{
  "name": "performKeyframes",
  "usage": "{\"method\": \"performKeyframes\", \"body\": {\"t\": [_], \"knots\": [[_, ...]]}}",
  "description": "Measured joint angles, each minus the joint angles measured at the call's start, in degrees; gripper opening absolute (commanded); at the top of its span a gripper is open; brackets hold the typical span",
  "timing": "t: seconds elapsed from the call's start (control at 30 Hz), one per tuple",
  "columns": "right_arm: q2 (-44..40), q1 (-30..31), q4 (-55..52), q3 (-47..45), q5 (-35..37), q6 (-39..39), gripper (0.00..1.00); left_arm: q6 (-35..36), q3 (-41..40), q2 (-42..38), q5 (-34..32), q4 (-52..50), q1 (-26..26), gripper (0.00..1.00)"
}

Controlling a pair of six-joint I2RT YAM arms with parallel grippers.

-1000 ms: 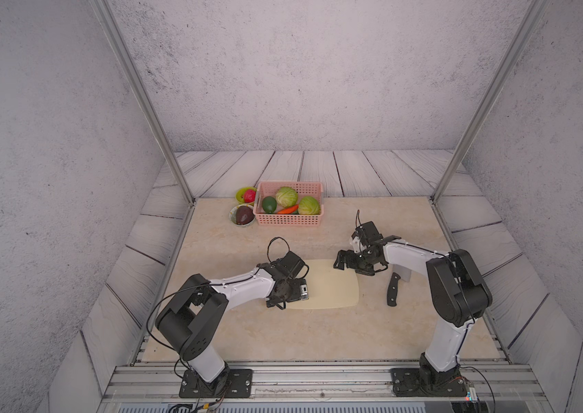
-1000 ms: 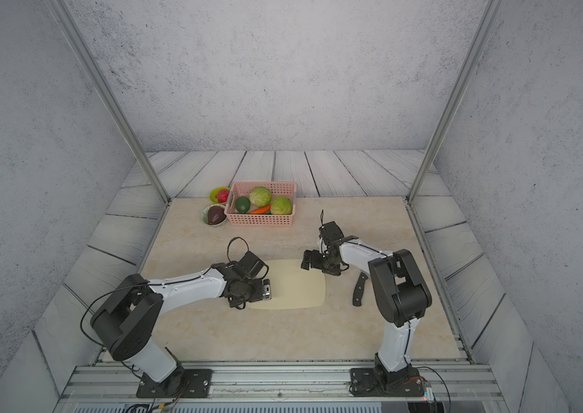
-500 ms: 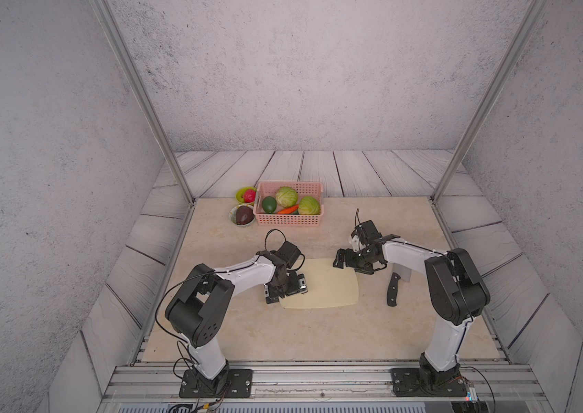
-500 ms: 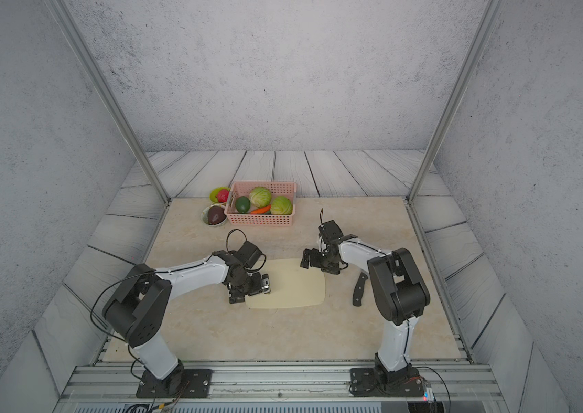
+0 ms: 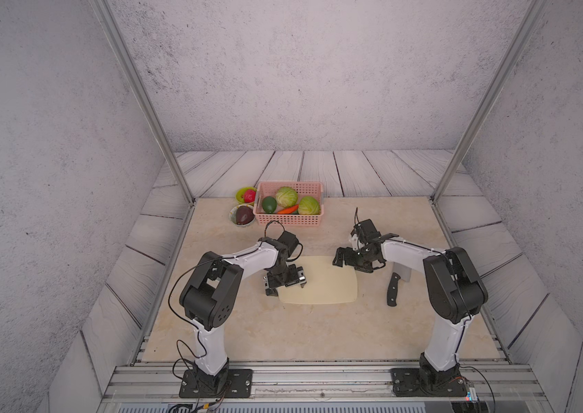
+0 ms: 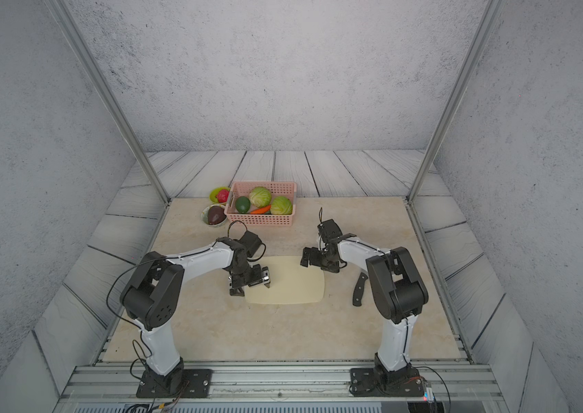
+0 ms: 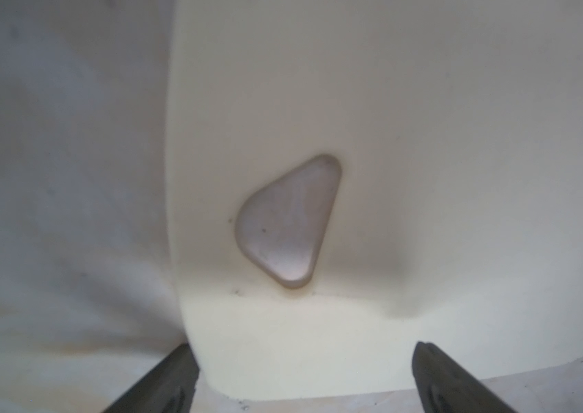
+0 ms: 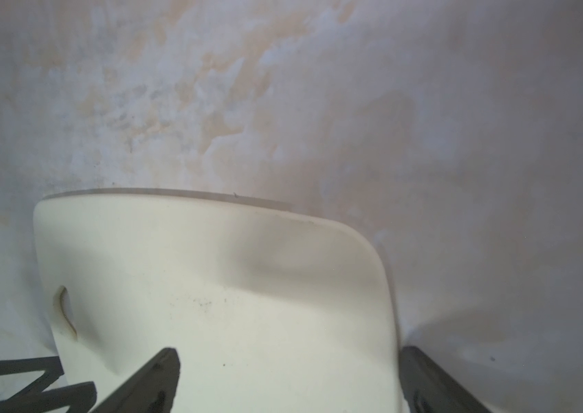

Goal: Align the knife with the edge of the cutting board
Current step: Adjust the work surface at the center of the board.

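While left pincer (image 5: 286,288) gapes empty over cutting board (image 5: 325,286), right pincer (image 5: 353,264) gapes likewise.

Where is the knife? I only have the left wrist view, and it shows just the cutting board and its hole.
Observer: The knife lies on the table beyond the cutting board's short end on the robot's right side, not touching it.
Operator: Which way does the handle point?
Observer: Toward the table's near edge; the blade end is partly hidden behind the right arm.
Operator: Is the right gripper on it?
Observer: No, the right gripper stands open over the board's far edge, holding nothing.
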Motion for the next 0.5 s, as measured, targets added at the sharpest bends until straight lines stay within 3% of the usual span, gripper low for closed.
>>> {"method": "performKeyframes", "body": {"t": [0.5], "knots": [[1.1, 0.0, -0.6, 1.6, 0.3, 0.2, 0.99, 1.8, 2.8, 1.9, -0.8, -0.7, 1.4, 0.98]]}}
